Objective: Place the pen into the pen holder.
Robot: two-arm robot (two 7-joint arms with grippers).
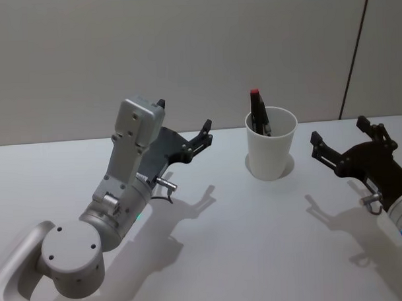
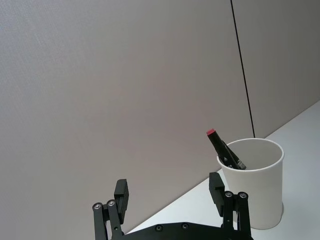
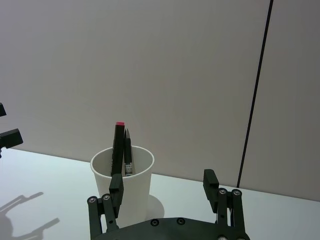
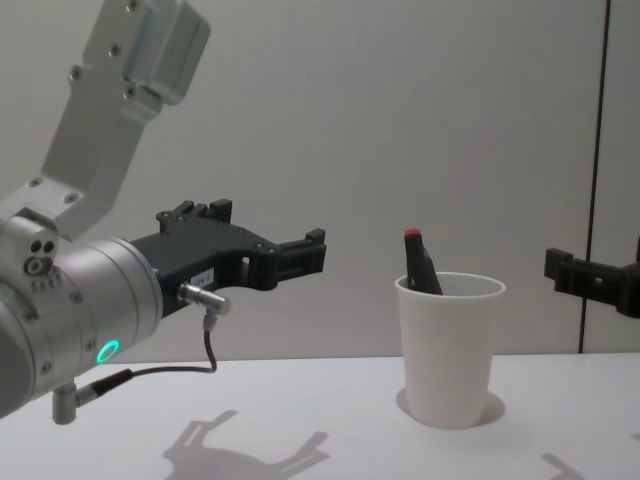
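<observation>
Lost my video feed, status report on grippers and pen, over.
Left gripper and right gripper open, empty, flanking the pen holder. Pen inside, red cap up. Nothing in the way.

- You've got one pen holder [image 1: 271,145], a white paper cup on the counter [image 1: 224,242].
- Two pens in it: one black marker with a red end cap [image 3: 118,145], one slimmer dark pen [image 3: 128,152] beside it.
- Two tools up: left tool [image 1: 184,128] and right tool [image 1: 339,138], both with fingers spread, nothing held.
</observation>
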